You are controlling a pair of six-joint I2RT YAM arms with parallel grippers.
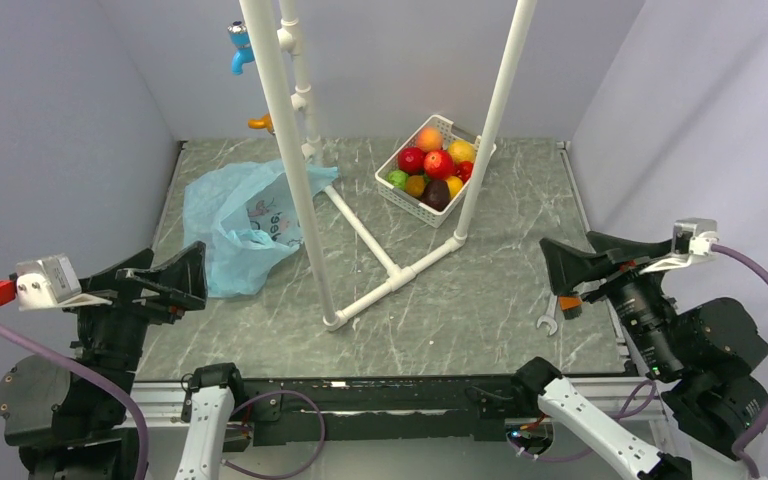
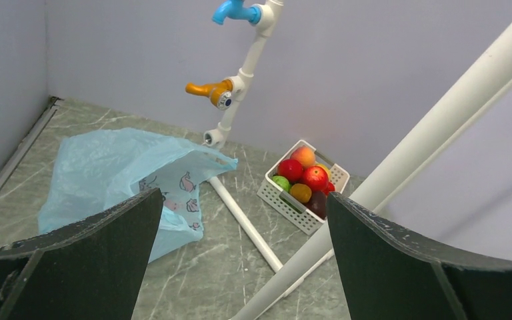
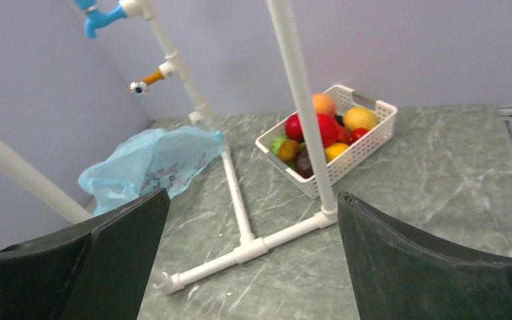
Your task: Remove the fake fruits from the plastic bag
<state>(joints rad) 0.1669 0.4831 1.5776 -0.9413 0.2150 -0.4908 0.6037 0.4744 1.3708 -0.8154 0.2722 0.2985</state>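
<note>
The light-blue plastic bag (image 1: pixel 245 225) lies crumpled and flat at the back left of the table, printed panel up; it also shows in the left wrist view (image 2: pixel 107 167) and the right wrist view (image 3: pixel 150 163). No fruit shows inside it. A red fruit (image 1: pixel 438 163) and an orange fruit (image 1: pixel 429 138) lie with others in the white basket (image 1: pixel 407 203). My left gripper (image 1: pixel 185 275) is open and empty, raised just in front of the bag. My right gripper (image 1: pixel 570 262) is open and empty over the right side of the table.
A white pipe frame (image 1: pixel 360 240) stands mid-table between bag and basket, with tall slanted posts, a blue tap (image 1: pixel 241 45) and an orange tap (image 1: pixel 260 123). The basket also holds a green fruit (image 1: pixel 397 178) and a dark purple fruit (image 1: pixel 437 193). A wrench (image 1: pixel 550 318) lies at the right.
</note>
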